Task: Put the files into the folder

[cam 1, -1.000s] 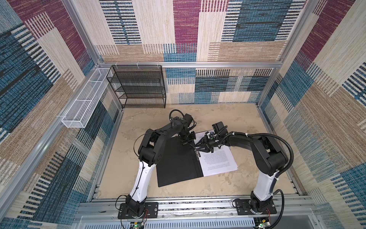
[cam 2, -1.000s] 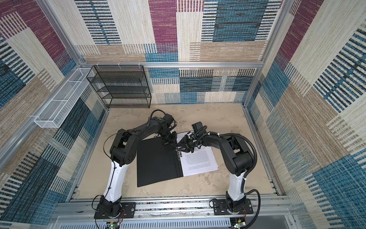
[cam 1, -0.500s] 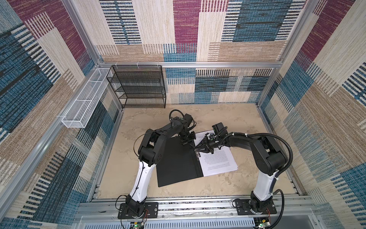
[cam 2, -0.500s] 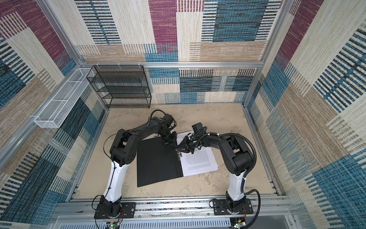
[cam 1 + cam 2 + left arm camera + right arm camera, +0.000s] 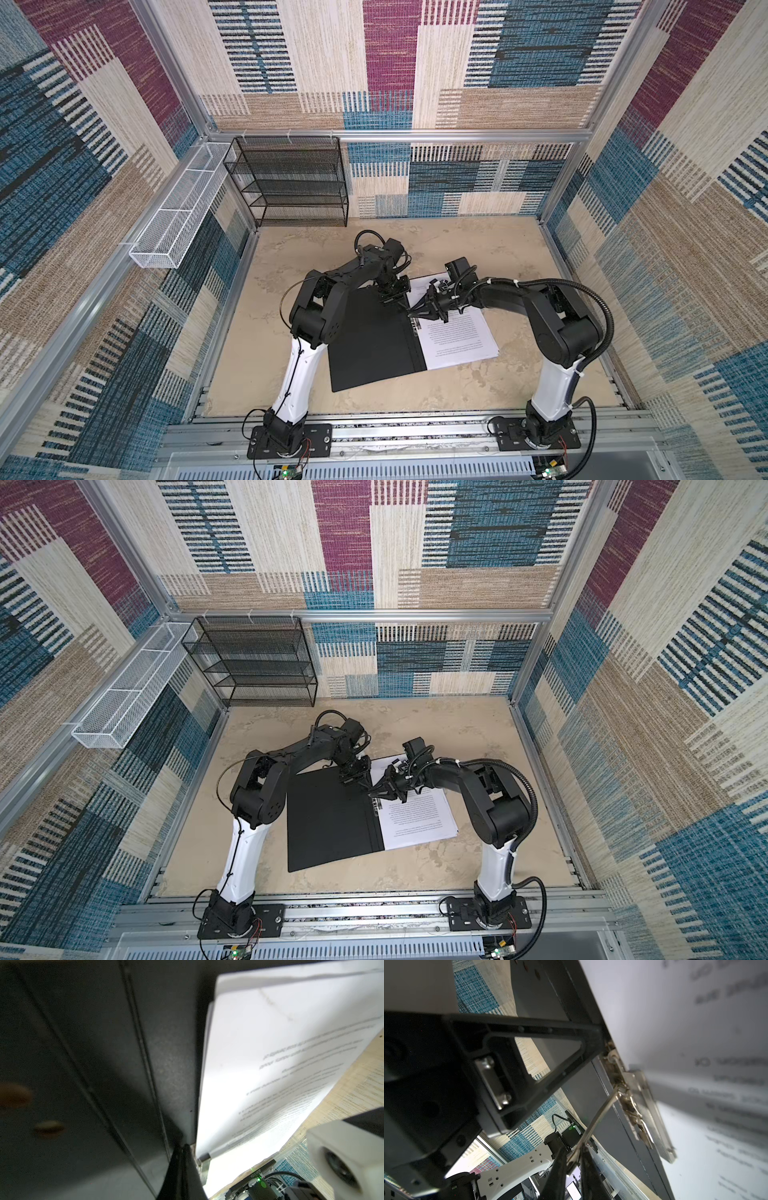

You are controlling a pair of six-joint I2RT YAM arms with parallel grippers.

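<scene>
The folder (image 5: 374, 340) lies open and flat in the middle of the bench (image 5: 478, 249), black inside up. The files (image 5: 457, 336) sit as one stack of printed sheets on its 3 o'clock half, their inner edge along the spine. Both top views show this layout, with both arms meeting at the 12 o'clock end of the spine. They are too small there to show how either pair of fingers stands.

The left wrist view supplies that for the left fingers (image 5: 180, 1172). They are pressed together with no gap, and their tips meet the black inner cover just beside the edge of the paper. Whether they pinch anything cannot be told.

The right wrist view shows the metal clip (image 5: 639, 1109) on the spine, bearing on the edge of the sheets, and its thin lever (image 5: 600, 1113) raised off the folder. The right fingers (image 5: 557, 1172) stand narrow on either side of the lever's tip. Whether they already grip it cannot be told.

A black mesh rack (image 5: 291, 183) stands at the bench's 11 o'clock corner. A white mesh basket (image 5: 178, 220) hangs on the wall toward 10 o'clock. Neither appears in the wrist views.
</scene>
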